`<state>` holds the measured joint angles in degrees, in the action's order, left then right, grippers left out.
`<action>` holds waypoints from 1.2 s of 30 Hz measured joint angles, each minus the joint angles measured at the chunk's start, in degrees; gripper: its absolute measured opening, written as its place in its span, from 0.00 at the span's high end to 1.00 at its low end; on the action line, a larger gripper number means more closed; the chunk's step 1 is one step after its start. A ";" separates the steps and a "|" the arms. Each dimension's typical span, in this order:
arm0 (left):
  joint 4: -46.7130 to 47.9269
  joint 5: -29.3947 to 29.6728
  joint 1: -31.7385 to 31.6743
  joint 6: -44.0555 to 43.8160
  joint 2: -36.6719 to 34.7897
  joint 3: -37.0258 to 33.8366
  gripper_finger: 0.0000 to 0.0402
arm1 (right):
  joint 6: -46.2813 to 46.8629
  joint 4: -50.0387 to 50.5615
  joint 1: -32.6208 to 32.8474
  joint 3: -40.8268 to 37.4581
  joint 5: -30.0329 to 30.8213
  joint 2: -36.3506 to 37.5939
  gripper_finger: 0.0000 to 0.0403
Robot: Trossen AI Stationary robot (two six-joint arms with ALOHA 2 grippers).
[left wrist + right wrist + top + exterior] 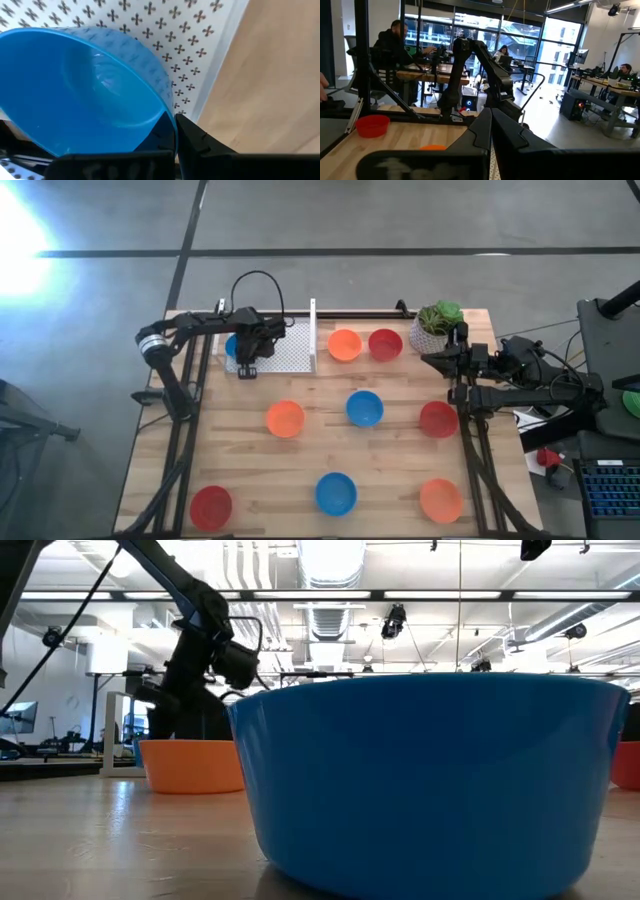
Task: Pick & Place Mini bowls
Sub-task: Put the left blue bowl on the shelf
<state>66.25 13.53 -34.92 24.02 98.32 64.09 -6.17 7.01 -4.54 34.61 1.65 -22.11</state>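
Between the left claw's (172, 131) closed fingers sits the rim of a blue mini bowl (80, 90), over the perforated white tray (285, 350). Right claw (491, 131): closed, empty, raised beside the worktop (300, 460) edge.

Perforated tray (285, 352) at table's (400, 470) far left, bowl (233, 346) over it, plant pot (434, 330) far right

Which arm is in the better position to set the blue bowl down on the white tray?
The left. Its gripper is shut on the blue bowl's rim, right over the white tray. The right gripper waits, shut and empty, beside the plant pot, across the table from the tray.
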 joint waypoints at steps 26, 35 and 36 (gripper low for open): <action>-5.44 4.00 -0.37 -1.58 0.00 -1.65 1.00 | 0.12 -0.02 0.00 0.00 -0.02 0.00 0.98; -5.74 4.17 -0.37 -1.63 0.00 -1.65 0.91 | 0.12 -0.04 0.00 0.00 0.00 0.00 0.98; -5.74 4.22 -0.37 -1.63 0.00 -1.65 0.89 | 0.14 -0.04 0.00 0.00 0.00 -0.01 0.98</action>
<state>60.51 17.75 -35.29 22.39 98.32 62.43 -6.04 6.96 -4.54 34.61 1.65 -22.12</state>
